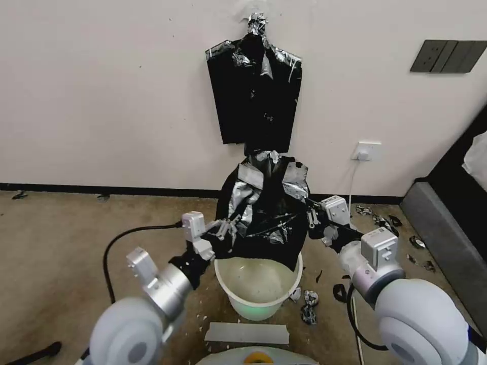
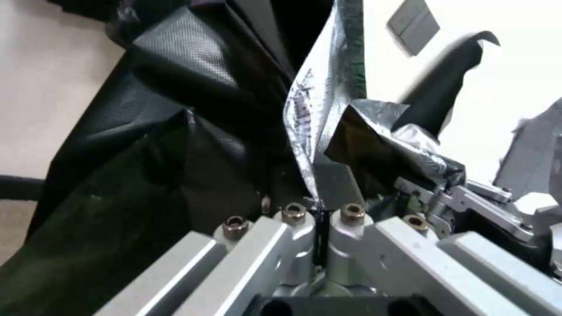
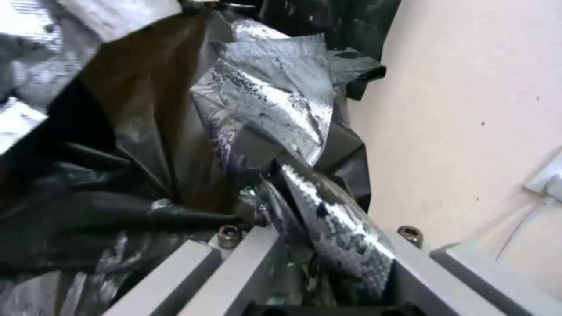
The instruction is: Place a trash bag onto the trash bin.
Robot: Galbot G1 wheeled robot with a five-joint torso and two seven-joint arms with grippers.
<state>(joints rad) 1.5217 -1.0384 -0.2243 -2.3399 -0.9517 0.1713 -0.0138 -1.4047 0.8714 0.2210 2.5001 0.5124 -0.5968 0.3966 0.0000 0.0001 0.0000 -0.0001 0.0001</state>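
Note:
A glossy black trash bag (image 1: 269, 213) with silvery glints hangs crumpled just above the cream-white trash bin (image 1: 264, 305), its lower edge reaching the bin's far rim. My left gripper (image 1: 229, 228) holds the bag's left side, and in the left wrist view the gripper (image 2: 319, 216) is shut on a thin fold of the bag (image 2: 175, 145). On the bag's right side, my right gripper (image 1: 310, 216) has the film bunched between its fingers. The right wrist view shows this gripper (image 3: 319, 239) shut on the bag (image 3: 275, 105). The bin stands on the floor, its mouth open.
A flat bundle of black bags (image 1: 255, 96) hangs on the wall behind. Torn black scraps (image 1: 308, 304) lie right of the bin and near the skirting (image 1: 380, 220). A grey strip (image 1: 247, 333) lies in front. Dark furniture (image 1: 446, 238) stands at right.

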